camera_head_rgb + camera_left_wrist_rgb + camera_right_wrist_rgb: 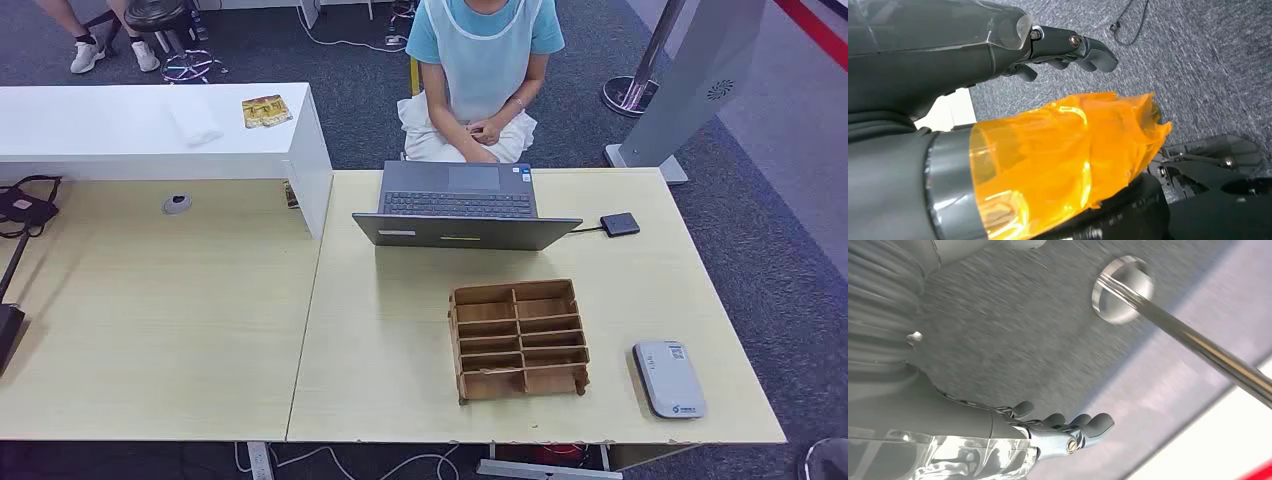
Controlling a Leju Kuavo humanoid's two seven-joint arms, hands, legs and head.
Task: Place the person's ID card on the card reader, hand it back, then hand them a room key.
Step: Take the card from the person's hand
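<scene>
A person in a light blue top (484, 60) sits behind the far edge of the wooden table (400, 380), hands together in the lap. A flat grey-white card reader (668, 378) lies near the table's front right corner. Two yellow cards (266, 110) lie on the white counter (120, 130) at the back left. My left hand (1068, 47) hangs over grey carpet, its dark fingers loosely stretched and holding nothing; orange film (1063, 150) wraps part of the arm near the wrist. My right hand (1063, 432) also hangs over carpet, fingers slightly bent and holding nothing.
An open grey laptop (460, 205) stands mid-table facing the person, with a small black box (619, 223) cabled to its right. A wooden compartment organiser (518, 338) sits in front of it. A metal barrier post (1168, 325) stands on the carpet by my right hand.
</scene>
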